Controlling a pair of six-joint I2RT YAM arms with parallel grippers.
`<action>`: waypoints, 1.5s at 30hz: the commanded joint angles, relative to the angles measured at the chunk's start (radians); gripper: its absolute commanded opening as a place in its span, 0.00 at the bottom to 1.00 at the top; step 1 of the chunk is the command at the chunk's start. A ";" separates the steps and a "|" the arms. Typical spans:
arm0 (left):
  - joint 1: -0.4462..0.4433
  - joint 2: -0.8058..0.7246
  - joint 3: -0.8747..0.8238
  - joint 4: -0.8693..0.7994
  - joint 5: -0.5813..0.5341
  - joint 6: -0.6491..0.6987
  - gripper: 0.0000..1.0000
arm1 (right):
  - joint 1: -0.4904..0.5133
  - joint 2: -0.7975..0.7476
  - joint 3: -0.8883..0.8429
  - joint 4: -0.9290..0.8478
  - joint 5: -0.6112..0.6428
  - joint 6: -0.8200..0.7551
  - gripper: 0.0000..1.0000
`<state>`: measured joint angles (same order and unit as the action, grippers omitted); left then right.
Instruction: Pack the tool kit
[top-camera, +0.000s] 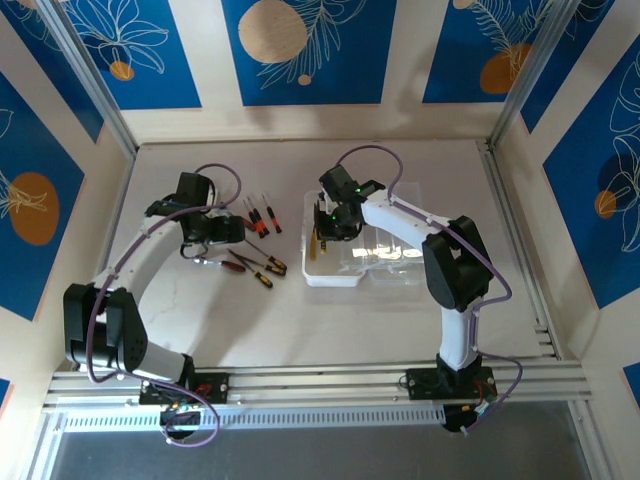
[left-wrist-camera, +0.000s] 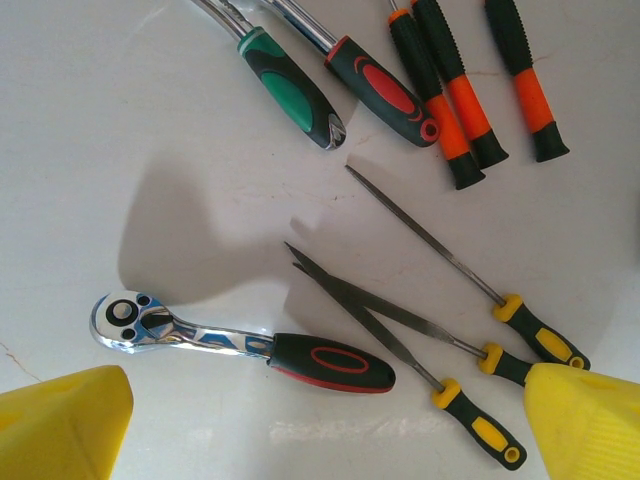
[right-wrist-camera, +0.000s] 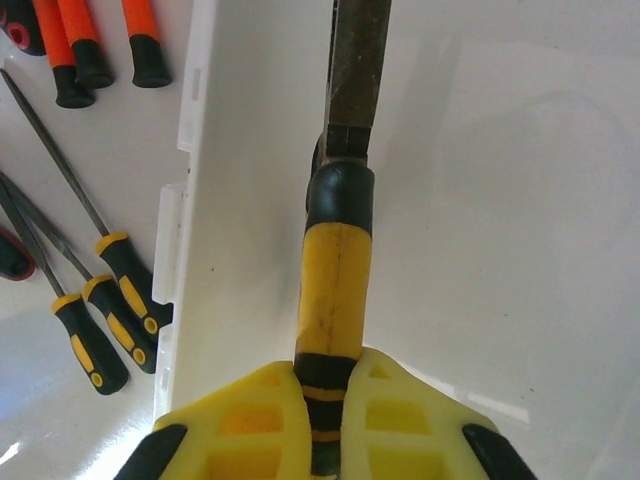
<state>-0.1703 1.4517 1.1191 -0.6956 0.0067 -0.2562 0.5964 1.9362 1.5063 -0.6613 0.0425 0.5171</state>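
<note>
Right hand (right-wrist-camera: 325, 400) gripping yellow-handled tool (right-wrist-camera: 336, 280), over white case (right-wrist-camera: 500, 220)

Left pincer (left-wrist-camera: 325, 440) agape, right pincer (right-wrist-camera: 325, 425) clenched

There are three orange-handled screwdrivers (left-wrist-camera: 455, 100), three thin needle files (left-wrist-camera: 480, 432) with yellow-and-black handles, one ratchet wrench (left-wrist-camera: 330, 362), one green-handled chrome tool (left-wrist-camera: 290, 95), one red-handled chrome tool (left-wrist-camera: 385, 90), one pair of yellow-handled pliers (right-wrist-camera: 338, 290) and one plastic case (right-wrist-camera: 250, 200).

A robot lab test cell: a white table (top-camera: 300, 330) fenced by aluminium rails (top-camera: 330, 376) and blue flower-printed wall panels (top-camera: 340, 85).
</note>
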 joint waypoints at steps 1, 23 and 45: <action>0.008 0.003 -0.011 0.002 0.018 -0.012 1.00 | 0.008 0.023 0.041 0.019 0.007 0.018 0.14; 0.011 0.018 -0.005 0.007 0.010 -0.014 1.00 | 0.021 -0.012 0.103 -0.040 0.043 -0.006 0.32; 0.082 0.442 0.278 0.038 -0.088 -0.025 0.65 | 0.076 -0.248 0.028 -0.024 0.012 -0.192 0.99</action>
<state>-0.1135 1.8442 1.3350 -0.6689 -0.0635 -0.2779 0.6792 1.6875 1.5547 -0.6727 0.0757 0.3511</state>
